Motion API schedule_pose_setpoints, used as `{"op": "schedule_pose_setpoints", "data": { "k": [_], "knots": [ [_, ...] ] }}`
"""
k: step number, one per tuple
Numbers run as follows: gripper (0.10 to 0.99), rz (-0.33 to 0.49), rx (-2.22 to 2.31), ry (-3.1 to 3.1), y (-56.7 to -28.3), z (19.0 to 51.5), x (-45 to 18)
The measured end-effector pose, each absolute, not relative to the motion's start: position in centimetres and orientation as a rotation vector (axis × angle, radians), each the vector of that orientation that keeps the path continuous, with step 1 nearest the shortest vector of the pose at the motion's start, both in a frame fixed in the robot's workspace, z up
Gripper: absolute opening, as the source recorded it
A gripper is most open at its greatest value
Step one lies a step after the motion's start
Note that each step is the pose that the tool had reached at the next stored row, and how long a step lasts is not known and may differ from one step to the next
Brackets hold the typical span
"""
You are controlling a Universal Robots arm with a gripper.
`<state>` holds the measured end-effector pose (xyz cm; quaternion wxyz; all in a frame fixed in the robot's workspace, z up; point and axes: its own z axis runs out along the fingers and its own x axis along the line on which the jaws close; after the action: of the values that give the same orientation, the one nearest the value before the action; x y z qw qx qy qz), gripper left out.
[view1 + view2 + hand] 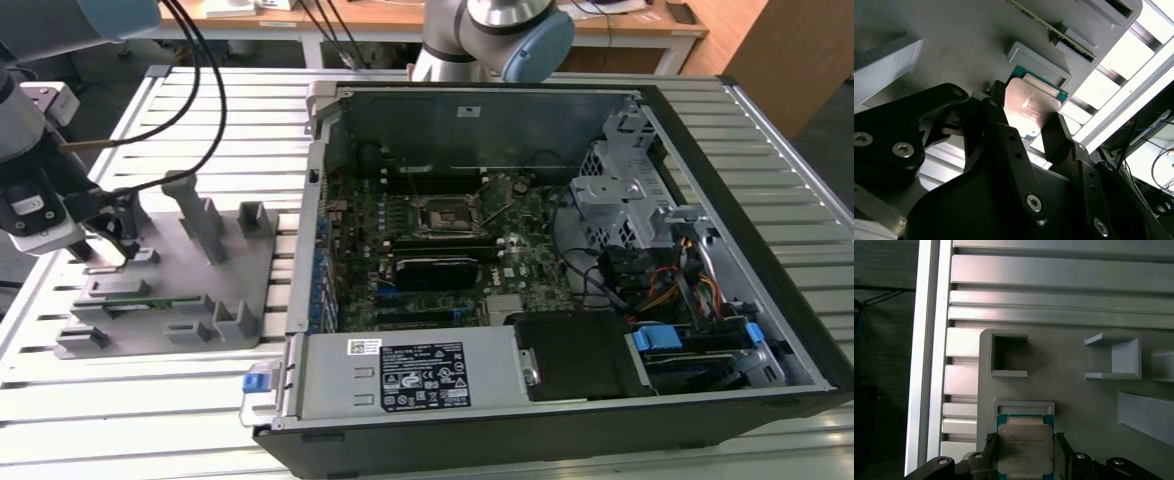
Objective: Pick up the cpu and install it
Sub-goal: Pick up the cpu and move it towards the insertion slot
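While its black fingers [990,445] press opposite edges of the cpu [1024,455], the gripper [1025,437] grips it at the grey fixture plate [187,282], on the exterior view's left; farther right lies the open computer case [534,130].

In both wrist views the cpu [1025,450] [1030,107] is a small flat square chip with a silver-grey metal top, faint print and a thin green edge. It lies flat, top up, squarely between the two fingers [989,446], which clamp its opposite sides; its edge beyond the fingertips butts a grey ledge [1024,406]
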<state>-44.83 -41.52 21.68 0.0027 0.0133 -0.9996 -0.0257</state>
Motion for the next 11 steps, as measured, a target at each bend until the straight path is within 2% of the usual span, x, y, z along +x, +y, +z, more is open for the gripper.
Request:
{"op": "schedule_pose_setpoints", "data": {
  "k": [11],
  "knots": [
    [0.537, -0.081, 0.042, -3.135, -41.52, 22.16, -44.83]
  ]
}}
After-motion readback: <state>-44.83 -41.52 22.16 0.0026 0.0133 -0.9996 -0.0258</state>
